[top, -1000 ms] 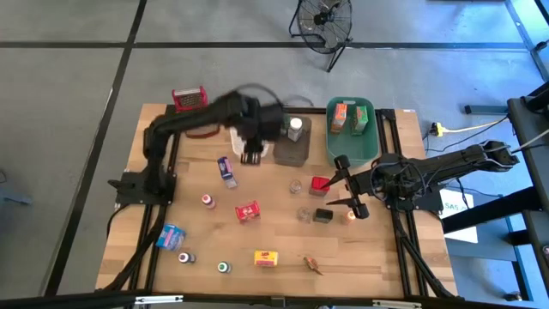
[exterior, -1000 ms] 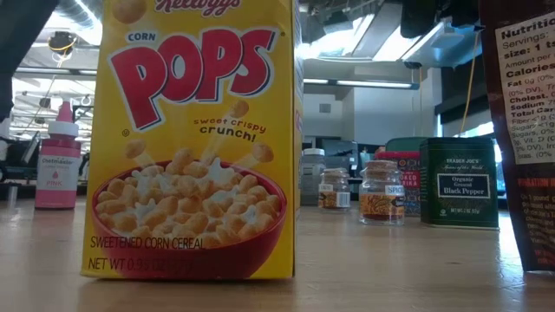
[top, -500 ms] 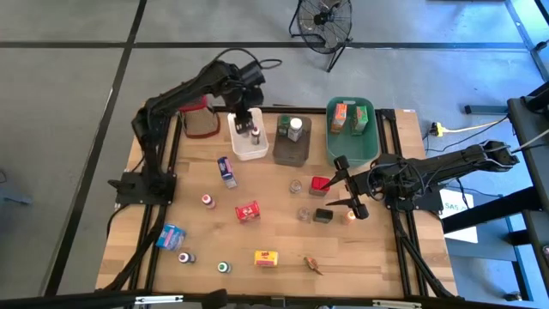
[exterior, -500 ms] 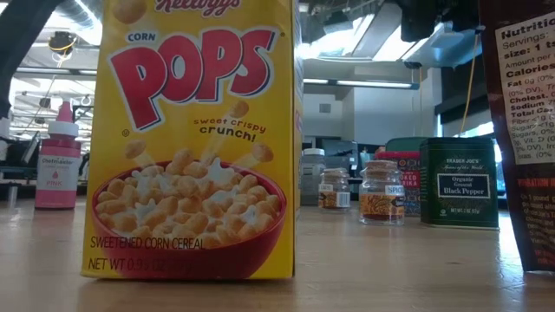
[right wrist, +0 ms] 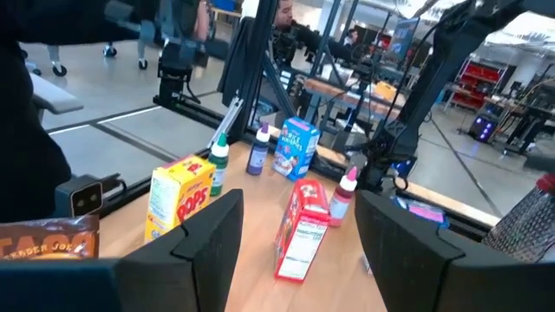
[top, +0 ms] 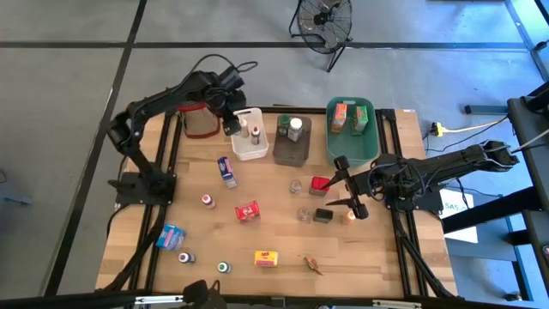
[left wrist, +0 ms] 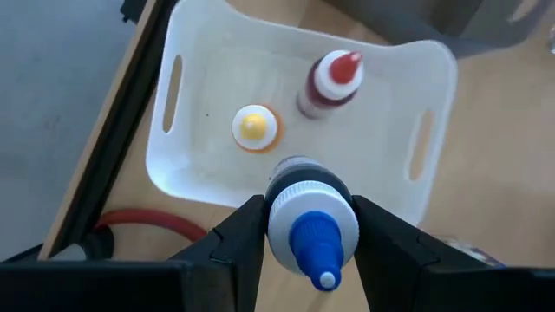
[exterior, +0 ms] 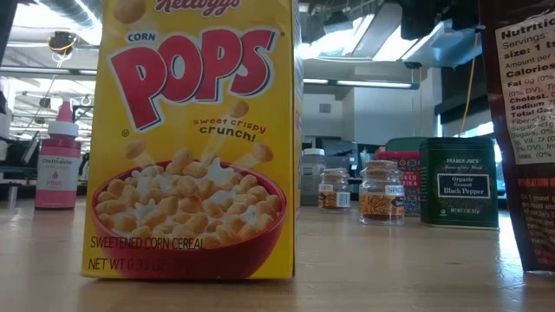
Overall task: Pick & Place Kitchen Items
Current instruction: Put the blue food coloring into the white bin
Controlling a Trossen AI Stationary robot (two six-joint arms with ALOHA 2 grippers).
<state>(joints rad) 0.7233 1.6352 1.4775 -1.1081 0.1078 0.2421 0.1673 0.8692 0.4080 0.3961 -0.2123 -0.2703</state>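
Note:
My left gripper [top: 230, 124] hangs over the left rim of the white tub [top: 250, 148] at the far side of the table, shut on a small dark bottle with a white and blue cap [left wrist: 312, 230]. A red-capped bottle [left wrist: 331, 80] and a yellow-capped one [left wrist: 254, 127] stand in the tub. Other kitchen items lie about the table: a blue box [top: 226, 170], a red box [top: 247, 211], a yellow box [top: 267, 257]. My right gripper [top: 346, 187] waits at the right, level and open, beside a small red item [top: 320, 183]. My left gripper pinches the blue-capped bottle between its two fingers [left wrist: 243, 238], on its dark body just under the cap [left wrist: 286, 217]. The fingers come from above, pointing steeply down. The bottle is upright, cap up, lifted clear above the left rim of the white tub [left wrist: 199, 186].
A brown tub [top: 292, 150] and a green tub [top: 352, 146] stand right of the white one. A mesh basket [top: 202, 127] sits under the left arm. In the low view a Corn Pops box [exterior: 199, 139], a pink bottle [exterior: 58, 156] and a pepper tin [exterior: 460, 182] stand.
My left gripper has swung toward the table's far edge and then its left edge, turning about as it went. It has come down from beside the brown tub to the white tub's left rim, staying shut on the bottle.

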